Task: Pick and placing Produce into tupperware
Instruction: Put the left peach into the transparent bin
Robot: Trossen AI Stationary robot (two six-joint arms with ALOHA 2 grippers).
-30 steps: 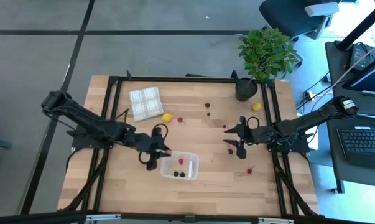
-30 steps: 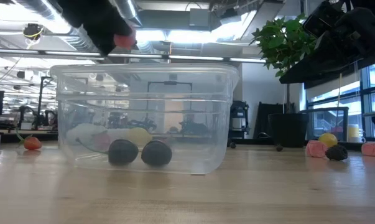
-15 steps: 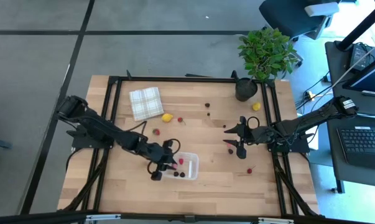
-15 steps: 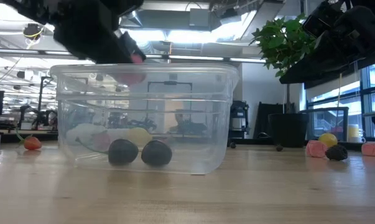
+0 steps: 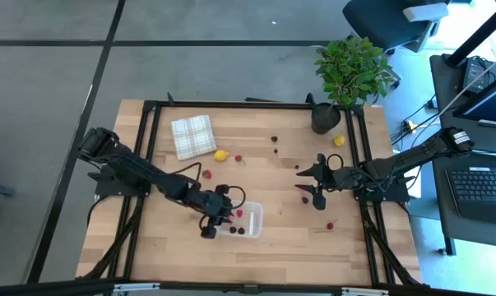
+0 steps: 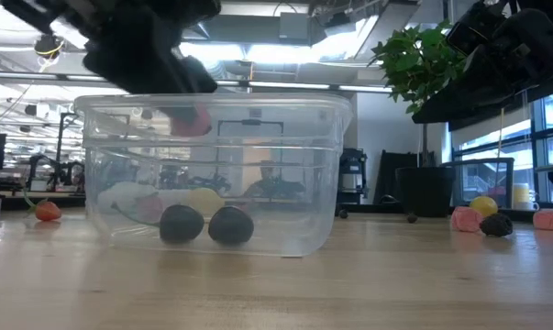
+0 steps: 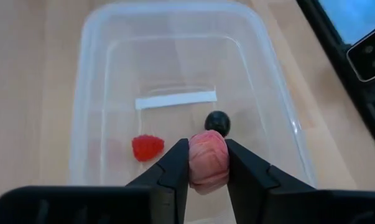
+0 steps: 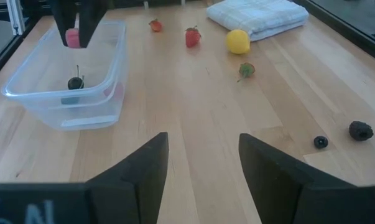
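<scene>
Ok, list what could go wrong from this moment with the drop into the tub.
1. The left gripper holds a pink berry over the tupperware, close to its near rim; released there, it might bounce out or catch the wall.
2. The fingers reach below the rim in the low view, so pulling away sideways could drag or tip the light tub.
3. A red berry and two dark berries already lie inside; a hard drop could scatter them.

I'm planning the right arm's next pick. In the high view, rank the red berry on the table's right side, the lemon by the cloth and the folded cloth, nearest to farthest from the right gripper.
From the right gripper, open and waiting at the table's right:
1. Red berry, just in front of it, toward the near edge.
2. Lemon, across the middle, beside the cloth.
3. Folded cloth, far left corner area.
</scene>
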